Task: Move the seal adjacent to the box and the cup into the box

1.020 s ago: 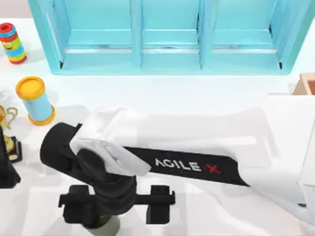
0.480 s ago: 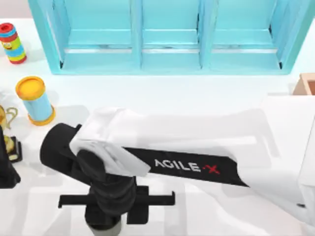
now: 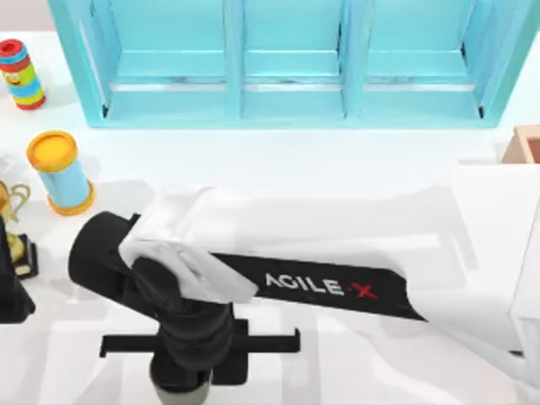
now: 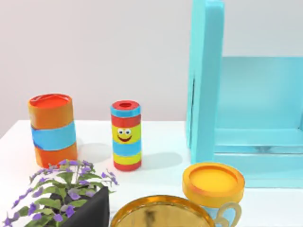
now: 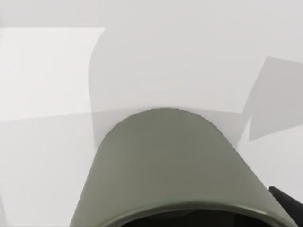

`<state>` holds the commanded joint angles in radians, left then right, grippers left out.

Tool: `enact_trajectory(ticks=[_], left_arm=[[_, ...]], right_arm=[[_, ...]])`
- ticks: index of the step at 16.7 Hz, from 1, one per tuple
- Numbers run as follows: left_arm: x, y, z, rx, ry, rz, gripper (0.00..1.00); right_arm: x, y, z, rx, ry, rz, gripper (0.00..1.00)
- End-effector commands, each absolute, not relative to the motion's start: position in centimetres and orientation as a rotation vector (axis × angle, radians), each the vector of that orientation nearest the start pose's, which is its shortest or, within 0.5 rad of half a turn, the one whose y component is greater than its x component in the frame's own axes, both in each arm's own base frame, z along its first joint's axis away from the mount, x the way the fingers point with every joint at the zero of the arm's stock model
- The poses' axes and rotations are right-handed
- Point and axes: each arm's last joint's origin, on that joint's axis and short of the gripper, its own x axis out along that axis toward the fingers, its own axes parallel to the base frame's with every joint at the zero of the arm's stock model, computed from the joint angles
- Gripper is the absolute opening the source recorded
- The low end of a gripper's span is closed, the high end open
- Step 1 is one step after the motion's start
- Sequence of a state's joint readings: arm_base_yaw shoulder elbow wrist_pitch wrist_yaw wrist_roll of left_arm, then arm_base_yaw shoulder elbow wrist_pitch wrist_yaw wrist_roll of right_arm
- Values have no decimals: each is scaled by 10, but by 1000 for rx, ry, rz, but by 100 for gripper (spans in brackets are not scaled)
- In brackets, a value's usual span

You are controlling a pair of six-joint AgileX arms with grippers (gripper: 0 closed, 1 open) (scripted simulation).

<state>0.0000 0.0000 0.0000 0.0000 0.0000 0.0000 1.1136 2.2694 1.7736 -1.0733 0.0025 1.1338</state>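
Right gripper [image 3: 190,371] sits at the bottom edge of the top view, left of centre, w/ the right arm stretched across the white table [image 3: 295,164] from the right side. The fingers look drawn in vs. the sides of the small dark olive-green cylindrical cup [image 3: 181,395]. The wrist hides one finger, so contact on that side is a judgement. The right wrist view has the cup [image 5: 175,161] close under the camera, wall rounded and smooth, w/ a black finger edge [image 5: 286,201] just beside it.

Handling, judged:
- Cup prob. light and stiff, a thin hard wall w/o handle.
- The plain smooth skin could slip under a weak pinch.
- Best hold is across the diameter, mid-height or a bit above, pads on opposite sides. That seems approx. where the claw is.
- A moderate squeeze should be enough, and it doesn't look fragile.

Axis: the cup stands upright on the table, long axis vertical, mouth up. Being round, it has no preferred facing, so any approach angle works.

Further out, the tan wooden-looking box [image 3: 525,143] shows a corner at the far right edge, well apart from the cup, so the carry is long. Near the left edge is a light blue cylinder w/ yellow ends [image 3: 59,173], and at the back a big turquoise shelf unit [image 3: 287,59]. Left arm [image 3: 10,295] is parked at the left edge.
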Motion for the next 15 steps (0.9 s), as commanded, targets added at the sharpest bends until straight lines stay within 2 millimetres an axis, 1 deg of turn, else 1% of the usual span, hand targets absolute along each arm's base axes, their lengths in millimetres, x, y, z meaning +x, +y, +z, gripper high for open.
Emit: enact_trajectory(ticks=[3,5,7,11,13,15], left_arm=[[106,-1,160,0,0,0,100],[106,-1,160,0,0,0,100],[106,-1,160,0,0,0,100],[106,-1,160,0,0,0,100],[106,-1,160,0,0,0,100],[106,-1,160,0,0,0,100]], right_arm=[[191,396,140,12,1571,-8,0],[193,386,150,11,1573,-13,0],[196,370,171,16,1572,-11,0],[193,322,222,23,1564,0,0],[191,304,236,17,1567,-4,0],[190,296,240,12,1571,-8,0]])
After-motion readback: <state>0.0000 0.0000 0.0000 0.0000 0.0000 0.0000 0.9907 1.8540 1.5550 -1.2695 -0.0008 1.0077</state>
